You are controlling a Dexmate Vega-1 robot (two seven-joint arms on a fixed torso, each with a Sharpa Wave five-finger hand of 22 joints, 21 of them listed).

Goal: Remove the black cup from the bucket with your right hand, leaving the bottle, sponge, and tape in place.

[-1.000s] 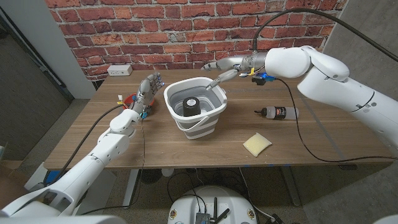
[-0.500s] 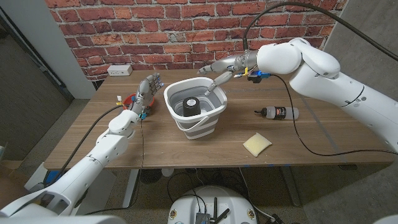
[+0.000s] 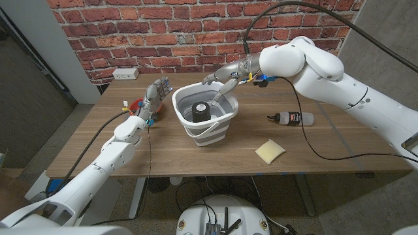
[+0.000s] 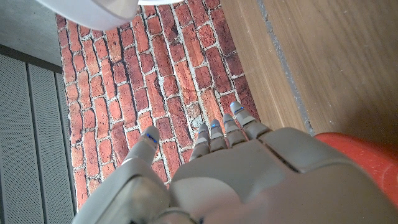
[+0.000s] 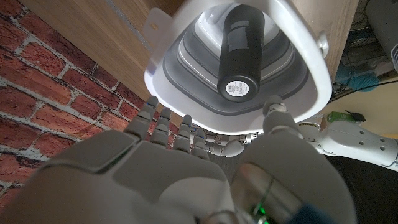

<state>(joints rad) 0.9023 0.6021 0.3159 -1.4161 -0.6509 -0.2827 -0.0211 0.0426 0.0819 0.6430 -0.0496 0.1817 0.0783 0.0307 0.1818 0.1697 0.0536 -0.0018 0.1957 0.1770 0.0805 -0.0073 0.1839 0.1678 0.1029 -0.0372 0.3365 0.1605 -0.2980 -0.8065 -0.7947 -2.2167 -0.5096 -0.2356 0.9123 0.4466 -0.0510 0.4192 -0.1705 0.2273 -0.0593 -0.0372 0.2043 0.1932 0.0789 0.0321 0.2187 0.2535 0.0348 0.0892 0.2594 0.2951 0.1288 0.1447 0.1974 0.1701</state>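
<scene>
I am working over a wooden table [image 3: 163, 153] set against a red brick wall [image 3: 163, 29], with a white power strip [image 3: 125, 74] at the table's far left edge and grey flooring beyond the left side.

A white bucket [image 3: 215, 134] with a grey collapsible middle stands near the table's centre. The black cup [image 3: 201, 111] stands inside it on the bottom, upright, its long axis vertical and one flat round end facing up; in the right wrist view that end [image 5: 237, 88] shows a pale circular face. To the right of the bucket a bottle [image 3: 294, 118] lies on its side, long axis across the table, dark cap end toward the bucket. Nearer the front edge lies a yellow sponge [image 3: 270, 151].

Compared with a second ago, my right arm has swung further left, so the right hand [image 3: 225, 75] now hangs over the bucket's far rim, fingers apart and grasping nothing, one finger reaching down toward the inside. The cup, bottle and sponge have not moved.

My left hand [image 3: 154, 98] stands to the left of the bucket, fingers extended and loose, empty, beside a red object [image 3: 134, 104] that I cannot identify.
</scene>
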